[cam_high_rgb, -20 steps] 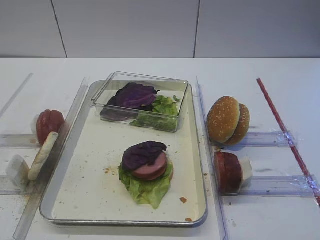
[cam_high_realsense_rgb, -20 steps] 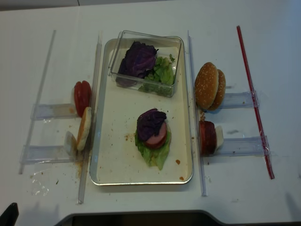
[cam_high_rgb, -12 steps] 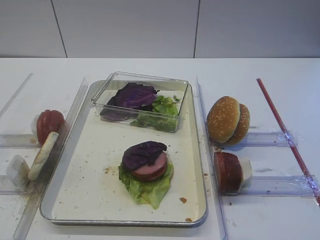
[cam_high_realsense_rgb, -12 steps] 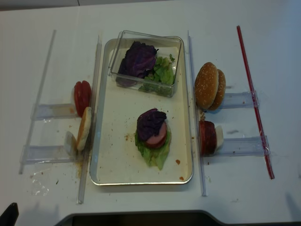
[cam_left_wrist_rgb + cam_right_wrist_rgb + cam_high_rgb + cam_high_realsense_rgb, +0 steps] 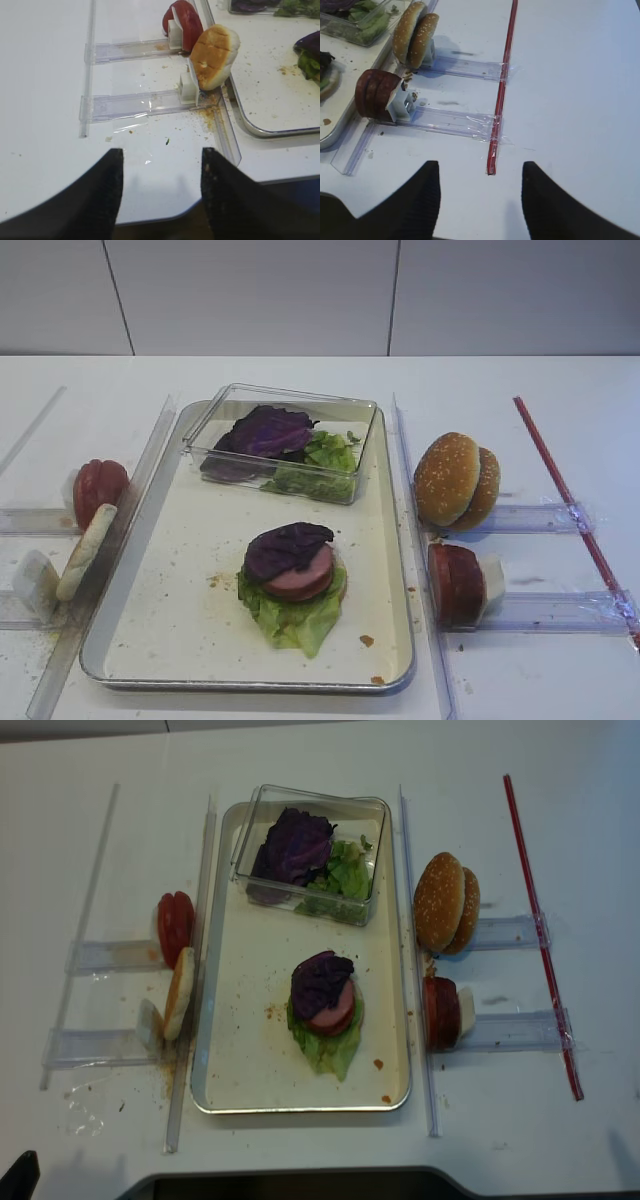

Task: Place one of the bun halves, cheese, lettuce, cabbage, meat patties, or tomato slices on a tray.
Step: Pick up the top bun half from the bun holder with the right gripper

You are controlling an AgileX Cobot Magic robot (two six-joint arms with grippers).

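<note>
The tray carries a stack of lettuce, a pink meat patty and cabbage on top. Two sesame bun halves stand on edge right of the tray, with dark red meat patties in front of them. Tomato slices stand left of the tray. No cheese is in view. My right gripper hovers open over bare table near the front edge, well short of the patties. My left gripper is open at the table's front left edge.
A clear plastic box with more cabbage and lettuce sits at the tray's far end. A brown bun half with a pale patch leans in a clear holder at the left. A red strip is taped along the right. Clear rails flank the tray.
</note>
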